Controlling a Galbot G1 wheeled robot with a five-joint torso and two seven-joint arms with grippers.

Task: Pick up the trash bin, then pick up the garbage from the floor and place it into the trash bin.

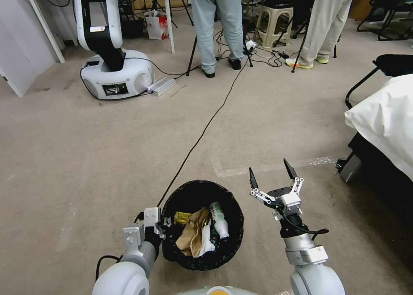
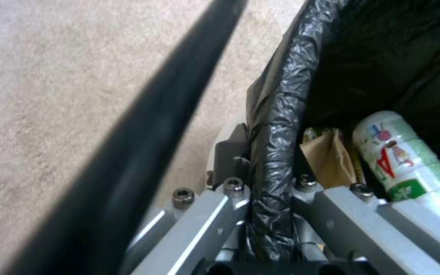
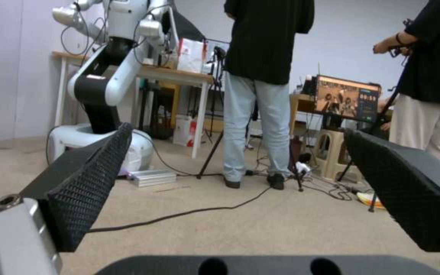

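Bin gripped at rim by left gripper (image 1: pixel 165 222), right gripper (image 1: pixel 272 175) spread wide & empty.

Clamped on trash bin (image 1: pixel 234 209) w/ crinkled black liner bag (image 2: pixel 276 126) pinched betw. metal fingers, above beige carpet (image 1: pixel 107 157). Garbage inside, just beyond left fingers: white ribbed bottle (image 1: pixel 220 220) w/ green label, brown paper scrap (image 1: pixel 191 234), white tissue (image 1: pixel 207 242), yellow wrapper (image 1: pixel 182 218). Just right of bin: black textured wedge pads (image 3: pixel 85 183) well apart, nothing betw. them.

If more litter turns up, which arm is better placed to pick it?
Right. The right gripper is open and empty beside the trash bin, while the left gripper is clamped on its lined rim.
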